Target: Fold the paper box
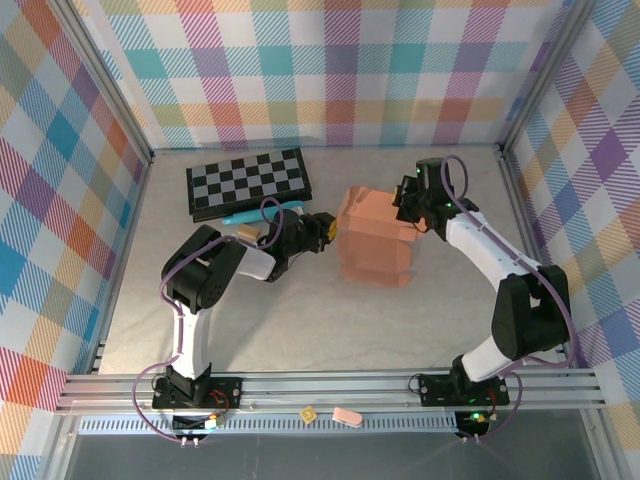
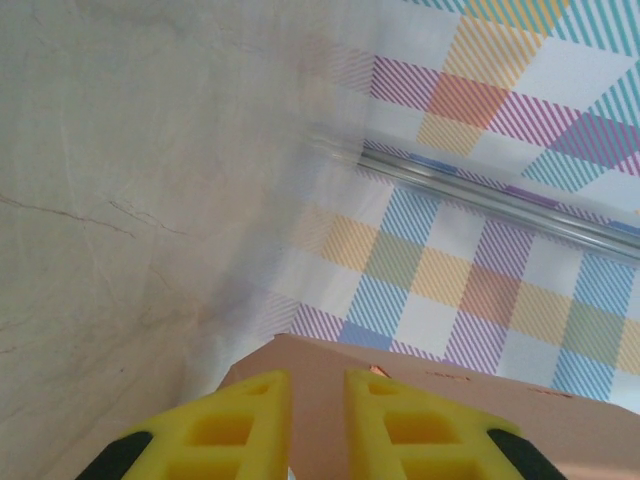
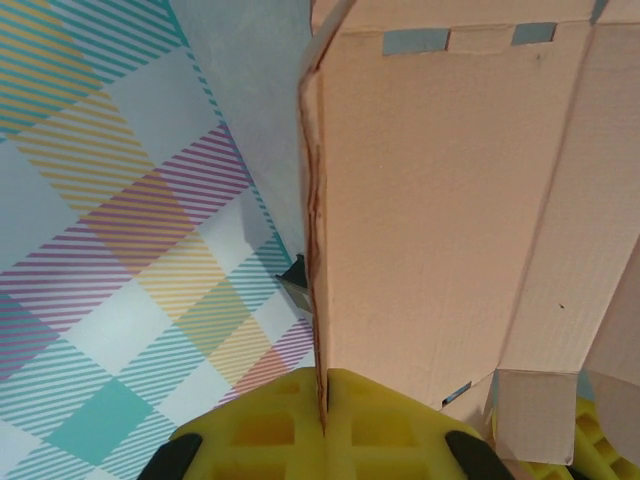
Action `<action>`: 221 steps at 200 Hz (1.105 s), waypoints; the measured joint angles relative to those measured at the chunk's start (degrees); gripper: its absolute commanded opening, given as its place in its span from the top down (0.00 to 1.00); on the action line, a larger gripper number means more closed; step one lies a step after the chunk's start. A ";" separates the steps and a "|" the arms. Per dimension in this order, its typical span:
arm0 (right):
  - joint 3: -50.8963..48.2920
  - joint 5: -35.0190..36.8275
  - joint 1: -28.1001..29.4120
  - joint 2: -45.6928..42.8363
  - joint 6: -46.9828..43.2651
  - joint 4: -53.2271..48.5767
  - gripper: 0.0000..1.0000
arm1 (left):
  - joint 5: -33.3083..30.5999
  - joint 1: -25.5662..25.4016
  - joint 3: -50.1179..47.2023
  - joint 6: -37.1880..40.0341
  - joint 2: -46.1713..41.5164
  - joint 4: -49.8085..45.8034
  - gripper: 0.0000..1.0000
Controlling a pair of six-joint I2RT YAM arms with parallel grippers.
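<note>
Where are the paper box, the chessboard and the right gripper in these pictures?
paper box (image 1: pixel 375 245): top view, the middle of its orange body.
chessboard (image 1: pixel 248 180): top view, the middle of its chequered face.
right gripper (image 3: pixel 323 385): right wrist view, midway between its yellow fingertips, where they pinch a panel edge of the box.

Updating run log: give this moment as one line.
salmon-orange cardboard paper box: partly folded | right fingers: shut on its edge | left fingers: slightly parted at its side
</note>
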 measured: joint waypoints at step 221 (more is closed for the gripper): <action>0.48 -1.14 -1.95 2.19 1.31 2.89 1.00 | -1.07 -4.02 2.10 -1.88 3.26 2.23 0.69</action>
